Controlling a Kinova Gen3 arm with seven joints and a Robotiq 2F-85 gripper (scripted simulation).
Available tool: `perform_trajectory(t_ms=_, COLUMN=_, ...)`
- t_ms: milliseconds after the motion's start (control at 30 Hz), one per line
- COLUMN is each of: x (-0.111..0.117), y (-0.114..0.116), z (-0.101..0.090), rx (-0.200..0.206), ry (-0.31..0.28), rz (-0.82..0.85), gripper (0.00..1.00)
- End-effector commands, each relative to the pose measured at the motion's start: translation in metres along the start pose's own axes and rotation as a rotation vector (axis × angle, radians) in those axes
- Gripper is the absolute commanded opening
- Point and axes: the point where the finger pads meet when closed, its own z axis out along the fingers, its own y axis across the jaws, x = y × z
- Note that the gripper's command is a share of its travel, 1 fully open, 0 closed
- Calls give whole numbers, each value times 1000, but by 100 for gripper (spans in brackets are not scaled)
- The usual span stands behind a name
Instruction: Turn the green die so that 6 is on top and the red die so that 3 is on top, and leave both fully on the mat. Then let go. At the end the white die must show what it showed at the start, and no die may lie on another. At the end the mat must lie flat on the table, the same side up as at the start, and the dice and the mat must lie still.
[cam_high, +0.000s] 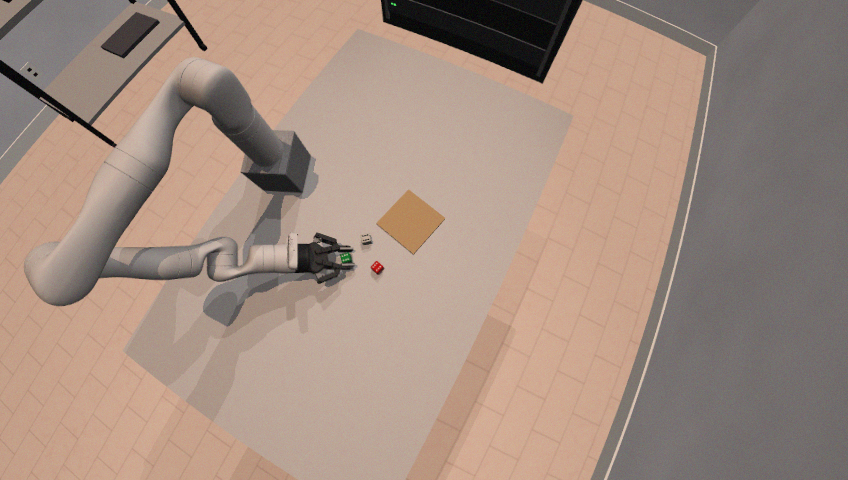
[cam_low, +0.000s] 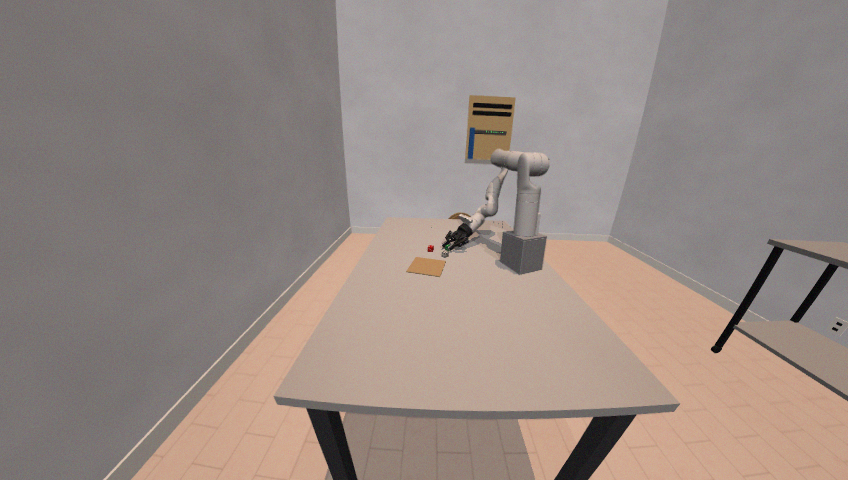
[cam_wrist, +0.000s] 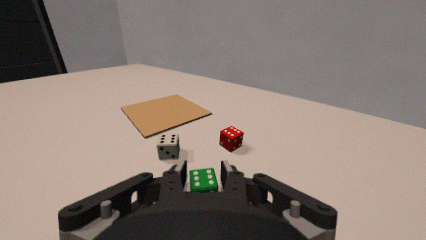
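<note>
The green die (cam_high: 345, 257) (cam_low: 445, 245) (cam_wrist: 203, 179) rests on the table with six pips on top, between my gripper's fingers. My gripper (cam_high: 346, 259) (cam_wrist: 203, 169) lies low over the table and is open, with a small gap on each side of the die. The red die (cam_high: 376, 267) (cam_low: 430, 248) (cam_wrist: 231, 138) sits on the bare table just ahead and to the right. The white die (cam_high: 367, 239) (cam_low: 443, 253) (cam_wrist: 168, 145) sits ahead and to the left, near the mat's corner. The brown square mat (cam_high: 410, 221) (cam_low: 426, 266) (cam_wrist: 165, 114) lies flat beyond the dice, with nothing on it.
The arm's grey base block (cam_high: 278, 161) (cam_low: 522, 252) stands on the table (cam_high: 416, 356) behind the gripper. A black shelf unit (cam_high: 487, 29) stands past the table's far end. A second table (cam_low: 803, 297) is off to one side.
</note>
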Motion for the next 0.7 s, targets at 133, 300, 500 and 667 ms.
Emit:
perform_trajectory(t_ms=133, x=0, y=0, z=-7, rx=-1, ry=0, rz=-1, gripper=41)
perform_trajectory(t_ms=300, x=0, y=0, z=-21, rx=-1, ry=0, rz=-1, gripper=41)
perform_trajectory(t_ms=500, x=0, y=0, z=-42, rx=-1, ry=0, rz=-1, gripper=41)
perform_trajectory(t_ms=667, x=0, y=0, z=-50, rx=-1, ry=0, rz=-1, gripper=41)
